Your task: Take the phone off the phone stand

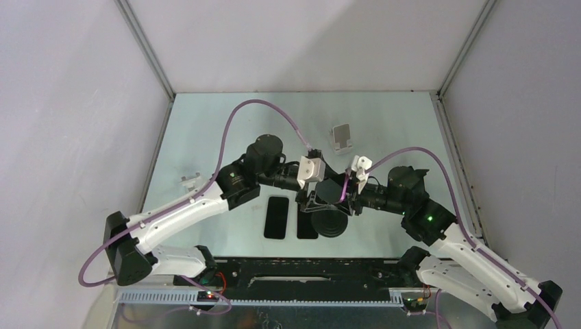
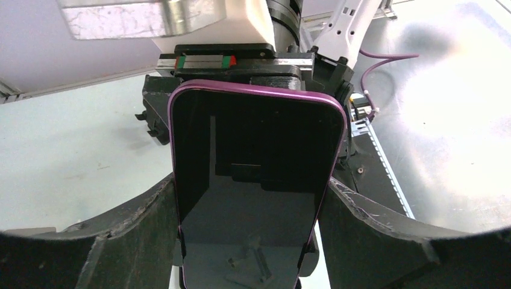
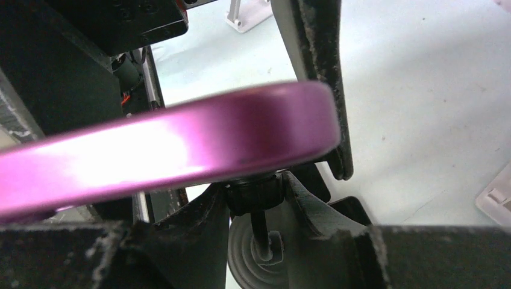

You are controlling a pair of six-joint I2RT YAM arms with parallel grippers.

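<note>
Currently the left gripper [image 2: 252, 188] is clamping the purple-rimmed black phone [image 2: 256, 138], which is sitting in the black round-based stand [image 1: 330, 223] near the bench's near edge. The right gripper [image 3: 258, 197] is straddling the stand's neck; whether it is gripping, I cannot tell.

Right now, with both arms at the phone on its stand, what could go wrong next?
1. The stand holds the phone; pulling might lift or tip the stand.
2. Two other phones lie beside its base and could be struck.
3. The left gripper and right gripper sit very close and may collide.
</note>
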